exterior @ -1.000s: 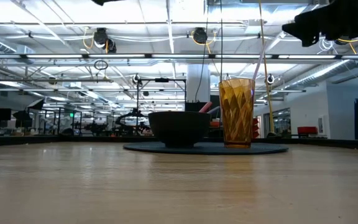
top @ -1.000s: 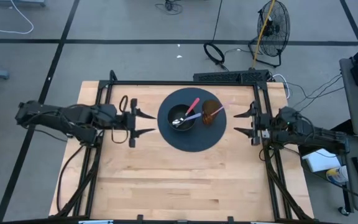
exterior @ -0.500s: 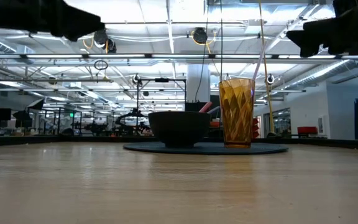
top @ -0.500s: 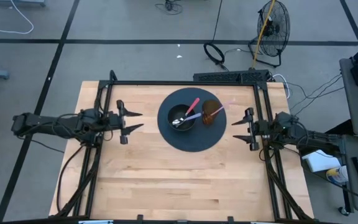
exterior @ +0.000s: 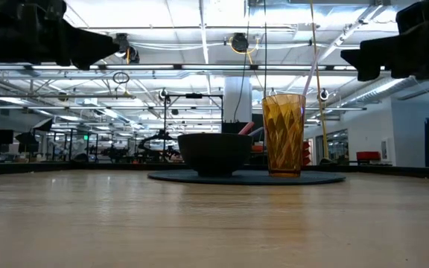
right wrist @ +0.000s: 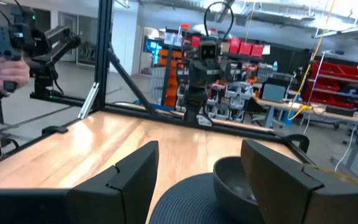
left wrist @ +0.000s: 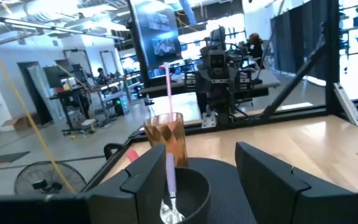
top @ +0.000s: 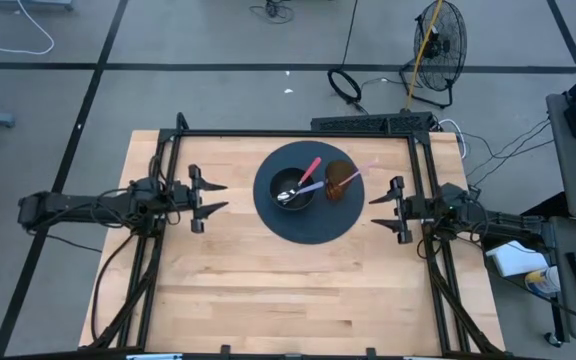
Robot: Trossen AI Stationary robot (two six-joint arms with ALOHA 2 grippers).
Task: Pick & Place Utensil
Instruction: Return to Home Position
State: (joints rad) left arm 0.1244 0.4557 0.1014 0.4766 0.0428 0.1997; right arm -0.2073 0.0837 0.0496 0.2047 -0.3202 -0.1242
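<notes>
At centre frame we are seeing the bowl [top: 294,190] holding the spoon [top: 288,196] and the cup [top: 339,184] holding the straw [top: 358,172], on a round mat [top: 308,226]. Left fingers [top: 208,187] and right fingers [top: 386,198] are hovering alongside, about half open, empty.

No legible text, numbers or brands in any view. The wall screen [left wrist: 157,37], upper centre of the left wrist view, is too blurred to read. Red bins [right wrist: 347,81], right side of the right wrist view: labels too small to read.
</notes>
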